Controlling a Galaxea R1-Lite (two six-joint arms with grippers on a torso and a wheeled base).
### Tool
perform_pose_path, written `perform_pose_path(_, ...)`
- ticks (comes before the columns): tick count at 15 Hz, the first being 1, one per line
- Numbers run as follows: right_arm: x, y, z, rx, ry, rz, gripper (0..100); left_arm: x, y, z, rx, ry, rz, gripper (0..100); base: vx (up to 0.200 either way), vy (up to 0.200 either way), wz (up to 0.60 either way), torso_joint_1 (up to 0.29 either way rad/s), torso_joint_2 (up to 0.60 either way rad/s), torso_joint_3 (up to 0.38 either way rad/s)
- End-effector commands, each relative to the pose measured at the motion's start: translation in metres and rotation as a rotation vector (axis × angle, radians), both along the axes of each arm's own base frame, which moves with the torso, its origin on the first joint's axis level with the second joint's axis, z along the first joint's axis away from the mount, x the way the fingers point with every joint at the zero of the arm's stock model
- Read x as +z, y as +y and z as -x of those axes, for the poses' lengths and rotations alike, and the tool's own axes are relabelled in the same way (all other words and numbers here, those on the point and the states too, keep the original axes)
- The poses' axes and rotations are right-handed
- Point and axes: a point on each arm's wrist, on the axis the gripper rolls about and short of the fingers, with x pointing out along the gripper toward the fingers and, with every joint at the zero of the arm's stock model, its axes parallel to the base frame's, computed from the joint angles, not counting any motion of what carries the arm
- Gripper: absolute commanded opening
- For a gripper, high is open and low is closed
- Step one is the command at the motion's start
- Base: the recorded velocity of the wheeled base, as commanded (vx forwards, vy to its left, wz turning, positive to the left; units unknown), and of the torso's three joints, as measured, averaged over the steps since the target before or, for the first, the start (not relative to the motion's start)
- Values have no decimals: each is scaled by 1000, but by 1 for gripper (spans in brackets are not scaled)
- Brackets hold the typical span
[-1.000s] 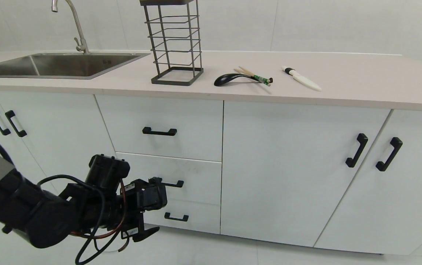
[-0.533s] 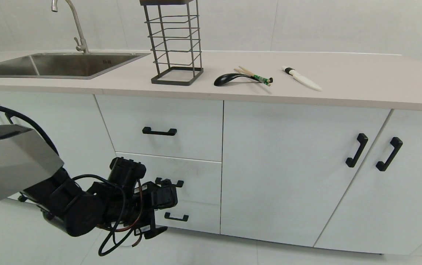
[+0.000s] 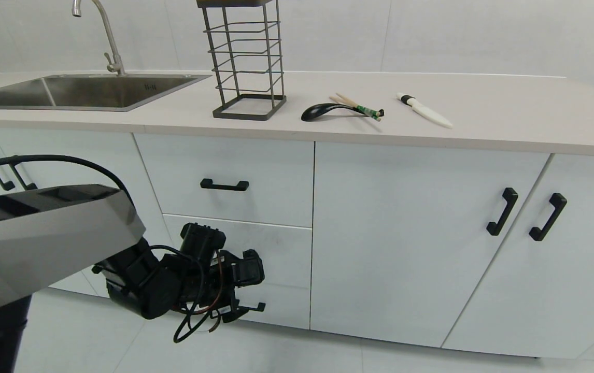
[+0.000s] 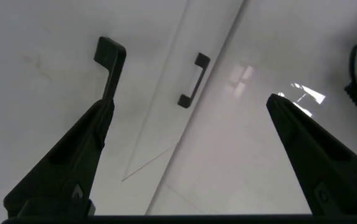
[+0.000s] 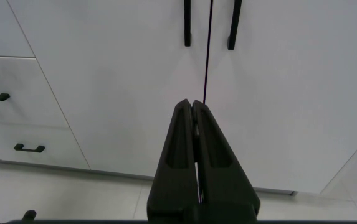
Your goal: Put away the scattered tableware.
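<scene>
The step in hand looks like opening a drawer for stowing: the left hand (image 3: 253,284), fingers apart, sits low at the middle drawer (image 3: 281,248), whose handle (image 4: 109,56) lies beside one fingertip rather than between the two. The right hand (image 5: 194,106), fingers pressed together, faces the cabinet doors (image 5: 278,93). The spoon (image 3: 323,110), chopsticks (image 3: 356,106) and knife (image 3: 424,110) lie on the counter (image 3: 509,114), so next the left hand likely must shift to straddle the handle, close, and pull straight out.

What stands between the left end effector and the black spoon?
The left end effector sits open, low by the drawer fronts, below the countertop. That countertop's edge lies between it and the black spoon on top.
</scene>
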Motion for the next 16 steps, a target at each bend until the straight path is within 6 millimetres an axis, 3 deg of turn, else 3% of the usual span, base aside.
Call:
perform_pose_path(1, 0, 0, 0, 0, 2, 0, 0, -12, -2, -6, 9, 4, -11, 100, 0, 0, 0, 0, 0, 0)
perform_pose_path(8, 0, 0, 0, 2, 2, 0, 0, -16, 6, -32, -43, -84, -54, 100, 0, 0, 0, 0, 0, 0)
perform_pose_path(16, 0, 0, 0, 0, 2, 0, 0, -31, 7, -37, -53, -52, -48, 100, 0, 0, 0, 0, 0, 0)
